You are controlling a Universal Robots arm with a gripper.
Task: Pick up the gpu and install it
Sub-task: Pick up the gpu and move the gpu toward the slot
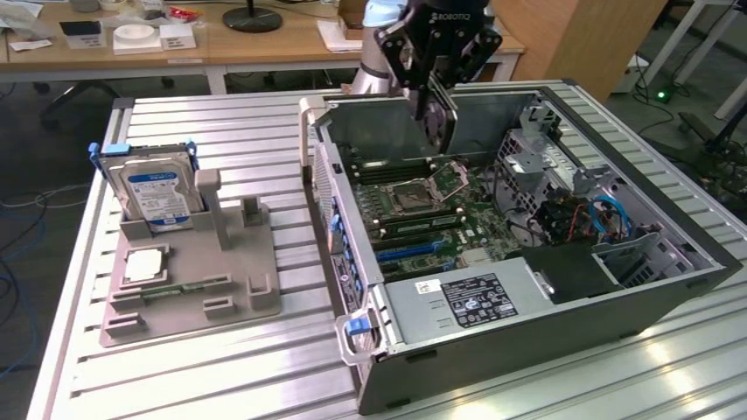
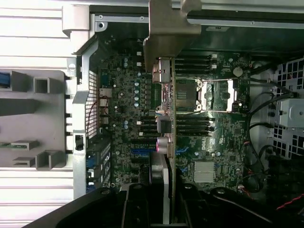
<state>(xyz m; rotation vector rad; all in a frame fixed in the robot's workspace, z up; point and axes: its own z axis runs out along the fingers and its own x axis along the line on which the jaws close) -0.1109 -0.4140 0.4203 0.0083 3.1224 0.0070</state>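
And the tool (image 1: 433,83) is clamped shut on the graphics card (image 1: 440,122). The card hangs edge-down over the open computer case (image 1: 561,341), above the far end of the motherboard (image 1: 467,232) and not seated in any slot. Risky spot, I'd say: a thin green board pinched along one edge could tilt in the grip. Any skew would drive its contacts into a slot wall or clip the bare processor socket (image 1: 411,199). Its bent silver end bracket (image 2: 168,33) could snag the case's sheet-metal rear wall. Hard, slick surfaces everywhere: ribbed aluminium counter (image 1: 175,376), grey plastic holder (image 1: 233,262), with the boxy hard drive (image 1: 154,188) well apart.
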